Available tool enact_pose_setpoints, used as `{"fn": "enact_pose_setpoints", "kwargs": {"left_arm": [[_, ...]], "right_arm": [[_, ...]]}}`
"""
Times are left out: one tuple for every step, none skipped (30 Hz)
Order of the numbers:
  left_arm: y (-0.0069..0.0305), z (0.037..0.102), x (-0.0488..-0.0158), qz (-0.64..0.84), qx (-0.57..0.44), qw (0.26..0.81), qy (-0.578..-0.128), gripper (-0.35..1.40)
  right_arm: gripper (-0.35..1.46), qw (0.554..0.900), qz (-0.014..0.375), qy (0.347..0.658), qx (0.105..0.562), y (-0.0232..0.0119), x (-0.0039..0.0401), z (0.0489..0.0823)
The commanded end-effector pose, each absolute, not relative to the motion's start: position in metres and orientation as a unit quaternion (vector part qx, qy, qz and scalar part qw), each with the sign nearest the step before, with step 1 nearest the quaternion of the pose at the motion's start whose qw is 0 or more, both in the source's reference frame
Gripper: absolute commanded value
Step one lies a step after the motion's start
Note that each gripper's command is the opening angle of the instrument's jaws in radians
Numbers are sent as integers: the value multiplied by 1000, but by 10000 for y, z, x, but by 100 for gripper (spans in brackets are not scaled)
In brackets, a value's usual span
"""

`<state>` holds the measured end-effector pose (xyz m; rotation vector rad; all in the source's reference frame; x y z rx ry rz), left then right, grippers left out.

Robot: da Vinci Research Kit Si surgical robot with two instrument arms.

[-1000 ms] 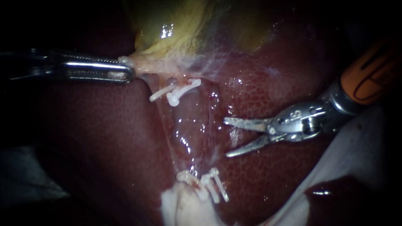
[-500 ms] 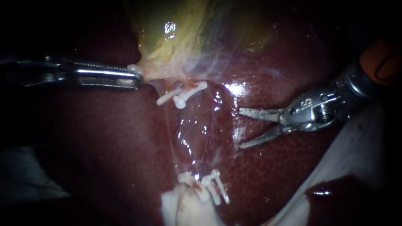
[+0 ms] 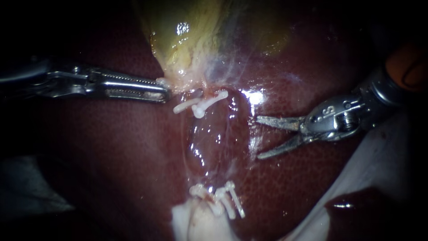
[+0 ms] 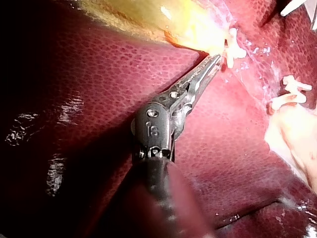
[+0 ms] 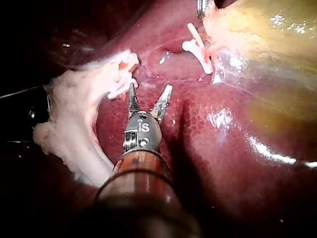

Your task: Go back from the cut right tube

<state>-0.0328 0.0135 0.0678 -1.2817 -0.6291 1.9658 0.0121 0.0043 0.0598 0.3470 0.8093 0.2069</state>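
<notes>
Endoscope view: the dark red liver [image 3: 111,169] fills the field, and the yellow-green gallbladder [image 3: 200,40] serves as landmark. At the gallbladder's lower border the left instrument [image 3: 165,91] has its jaws closed on that border's pale tissue (the left wrist view shows the same grip). Below and to the right of the gallbladder the right instrument [image 3: 258,138] lies over bare liver, its two blades spread wide with nothing between them. The cut tube [image 3: 198,94] ends directly beneath the gallbladder and carries the upper clips [image 3: 203,103]. The lower clips [image 3: 225,198] sit well below the gallbladder.
</notes>
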Motion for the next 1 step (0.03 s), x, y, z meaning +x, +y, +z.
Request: {"fn": "enact_pose_setpoints", "kwargs": {"left_arm": [[137,675,-325,758,-494,348,-244,-35]], "right_arm": [[145,897,97,394,175,42,125,600]]}}
